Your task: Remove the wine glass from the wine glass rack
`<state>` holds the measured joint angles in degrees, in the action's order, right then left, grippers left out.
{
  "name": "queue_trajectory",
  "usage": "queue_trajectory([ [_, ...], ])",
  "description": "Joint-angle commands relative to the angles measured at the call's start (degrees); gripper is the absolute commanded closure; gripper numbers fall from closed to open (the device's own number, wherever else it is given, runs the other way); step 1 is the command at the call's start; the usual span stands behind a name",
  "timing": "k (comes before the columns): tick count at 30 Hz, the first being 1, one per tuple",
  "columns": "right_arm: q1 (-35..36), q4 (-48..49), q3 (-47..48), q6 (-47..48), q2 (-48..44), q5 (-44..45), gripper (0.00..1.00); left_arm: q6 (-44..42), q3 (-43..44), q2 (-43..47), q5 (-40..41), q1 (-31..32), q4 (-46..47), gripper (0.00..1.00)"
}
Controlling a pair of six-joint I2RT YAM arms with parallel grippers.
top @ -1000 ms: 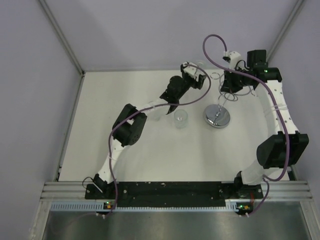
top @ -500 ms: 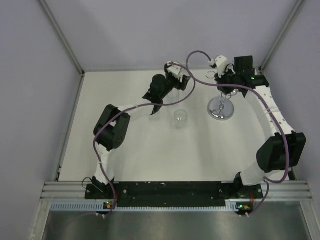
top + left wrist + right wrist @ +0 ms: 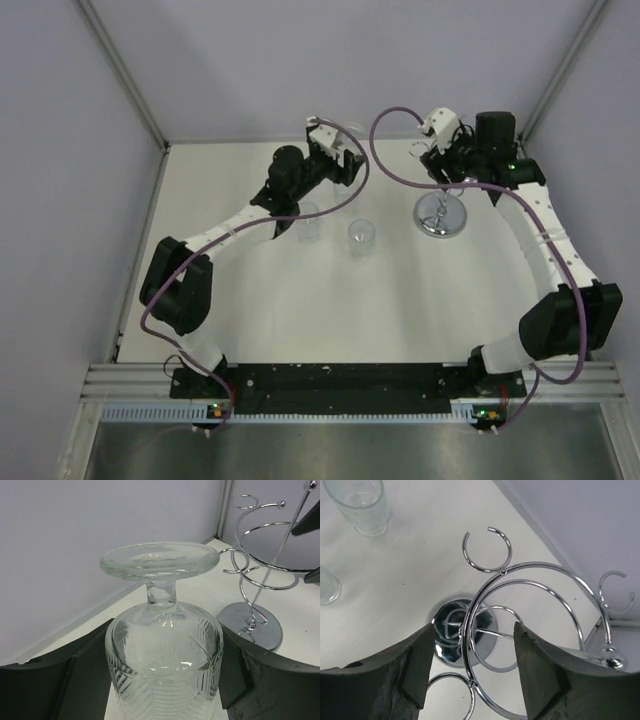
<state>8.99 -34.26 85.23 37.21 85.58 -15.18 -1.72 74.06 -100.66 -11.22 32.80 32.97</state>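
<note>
In the left wrist view a clear wine glass (image 3: 162, 665) with a cut pattern sits between my left gripper's black fingers (image 3: 80, 675), foot pointing up, and my left gripper (image 3: 163, 680) is shut on its bowl. From above, that left gripper (image 3: 343, 165) is left of the wine glass rack (image 3: 440, 215), apart from it. The silver wire rack (image 3: 252, 627) stands at the right of the left wrist view. My right gripper (image 3: 472, 667) is open over the rack, a looped wire arm (image 3: 485, 587) passing between its fingers. From above, the right gripper (image 3: 447, 162) hangs over the rack's top.
Three clear glasses stand on the white table left of the rack, one (image 3: 310, 226) under the left arm and two (image 3: 361, 237) nearer the rack. The back wall and corner posts are close behind both grippers.
My left arm has swung left, carrying the wine glass away from the rack. My right gripper, shut a second ago, now stands open over the rack's wires; the rack base shifted slightly back.
</note>
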Motion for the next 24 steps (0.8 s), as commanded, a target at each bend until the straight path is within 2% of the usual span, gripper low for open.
queue_trajectory([
  [1,0.24,4.2,-0.68,-1.26,-7.44,-5.81,0.31,5.66,-1.81,8.54,-2.04,-2.29,-4.04,1.0],
  [4,0.32,4.11,-1.56,-1.53,-10.43,-9.33,0.25,12.15,-2.52,11.45,-6.16,-5.54,-10.01,1.0],
  [8,0.58,4.2,-0.95,-2.32,-12.36,-11.8,0.24,20.24,-4.36,16.19,-11.27,-9.76,-16.61,1.0],
  [12,4.18,4.81,-0.68,-2.32,-13.77,-11.54,0.24,24.91,-7.7,23.12,-14.96,-13.54,-22.41,1.0],
  [19,20.78,11.3,-4.28,-1.08,-15.62,-3.82,0.24,34.31,-8.58,29.29,-26.9,-24.25,-37.78,1.0],
  [22,26.93,16.23,-4.29,-6.25,-14.75,1.19,0.27,41.5,-9.81,28.68,-34.8,-30.23,-41.67,1.0],
  [24,29.93,16.77,-2.01,-11.08,-13.0,2.26,0.3,49.66,-12.09,27.46,-41.83,-34.44,-41.15,1.0],
])
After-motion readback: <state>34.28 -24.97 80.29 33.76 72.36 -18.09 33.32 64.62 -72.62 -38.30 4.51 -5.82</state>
